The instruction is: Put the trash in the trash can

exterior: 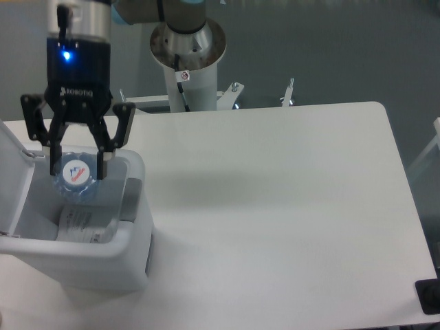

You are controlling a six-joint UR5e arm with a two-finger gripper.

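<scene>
White tabletop (289, 206) fills most of the view, with dark grey floor (330, 48) beyond its far edge.

Bottle (77, 177): the clear bluish plastic bottle hangs roughly upright, cap end up, so that the white cap with its red and blue mark faces the camera. Its body reaches down into the opening of the trash can (103, 254). Whether its lower end touches anything inside cannot be told.

Wrapper (81, 223): the crumpled clear-white wrapper with small printed labels lies inside the trash can, on the near side of the bottle and below it.

The trash can is a boxy white bin with a thick rounded rim, standing at the left near part of the table. Its lid (14, 175) is hinged open and stands up on the left side. A grey tab (130, 199) sits on the right rim.

Gripper (75, 157): the black two-finger gripper is directly over the bin opening, pointing down. Its fingers (103, 155) are clamped on the neck of the bottle, just under the cap, one on each side. A blue light shows on the gripper body above them.

Arm base (187, 55): a grey and white pedestal stands at the far edge of the table, right of the gripper. A small upright metal fitting (289, 93) stands further right along the same edge.
</scene>
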